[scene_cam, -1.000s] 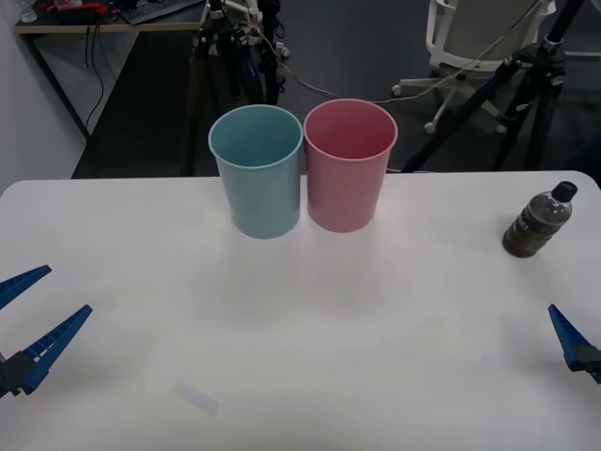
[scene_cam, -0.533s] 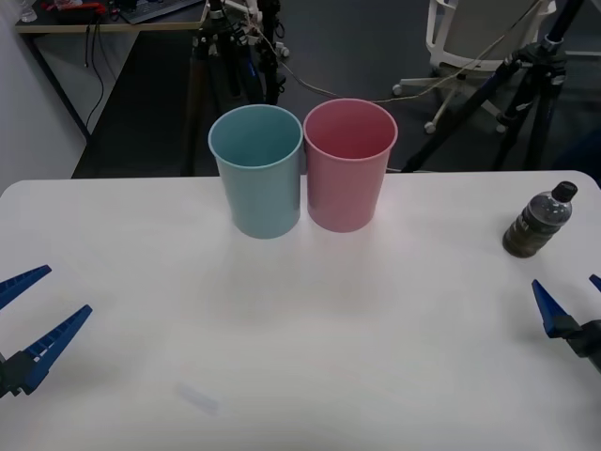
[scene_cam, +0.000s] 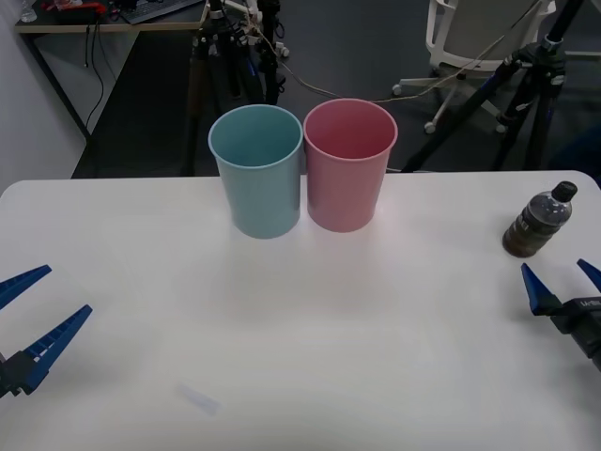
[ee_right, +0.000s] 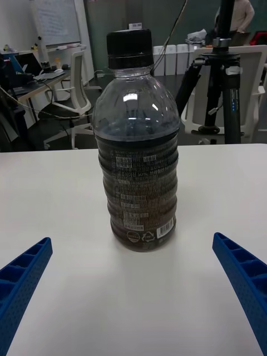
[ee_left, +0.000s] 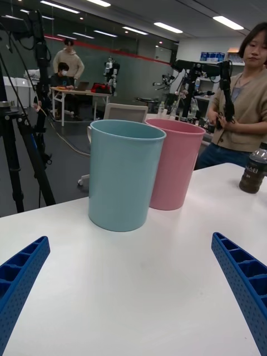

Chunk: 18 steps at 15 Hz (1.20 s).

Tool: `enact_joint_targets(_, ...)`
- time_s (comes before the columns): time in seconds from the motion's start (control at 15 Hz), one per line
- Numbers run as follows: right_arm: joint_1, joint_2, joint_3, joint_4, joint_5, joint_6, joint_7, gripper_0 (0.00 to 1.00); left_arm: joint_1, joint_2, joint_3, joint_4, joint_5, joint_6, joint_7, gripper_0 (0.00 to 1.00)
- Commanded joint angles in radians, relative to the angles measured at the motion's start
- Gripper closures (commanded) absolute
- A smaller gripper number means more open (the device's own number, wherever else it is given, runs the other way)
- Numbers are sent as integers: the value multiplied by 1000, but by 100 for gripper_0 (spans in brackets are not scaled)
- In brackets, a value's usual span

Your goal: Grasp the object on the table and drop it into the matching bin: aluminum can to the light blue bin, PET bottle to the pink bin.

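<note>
Forward goes my right gripper (scene_cam: 562, 285), closer to the PET bottle (scene_cam: 537, 222) than a second ago, fingers (ee_right: 245, 281) spread wide. Bottle stands upright, cap up, near the white table's (scene_cam: 300, 338) right edge. Light blue bin (scene_cam: 257, 170) and pink bin (scene_cam: 348, 164) touch, well left. My left gripper (scene_cam: 33, 315) waits open, low left.

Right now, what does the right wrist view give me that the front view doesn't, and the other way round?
Right wrist view alone: the PET bottle's printed label and recycling mark, the bottle centred ahead of the open right gripper. Front view alone: the light blue bin and pink bin side by side, and the open left gripper low on the left. Both show the bottle upright on the table, ungrasped.
</note>
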Motion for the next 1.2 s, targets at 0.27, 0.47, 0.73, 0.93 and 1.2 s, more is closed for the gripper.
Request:
enact_joint_targets(0.27,-48,1,24,3,-34,80,27,0,0,0,0,0,0,0,0,0)
enact_joint_targets(0.47,-82,1,30,3,-41,140,31,0,0,0,0,0,0,0,0,0)
enact_joint_targets(0.73,-117,1,52,3,-60,191,33,0,0,0,0,0,0,0,0,0)
enact_joint_targets(0.93,-140,1,64,3,-70,227,33,0,0,0,0,0,0,0,0,0)
enact_joint_targets(1.2,-174,7,76,3,-83,296,34,0,0,0,0,0,0,0,0,0)
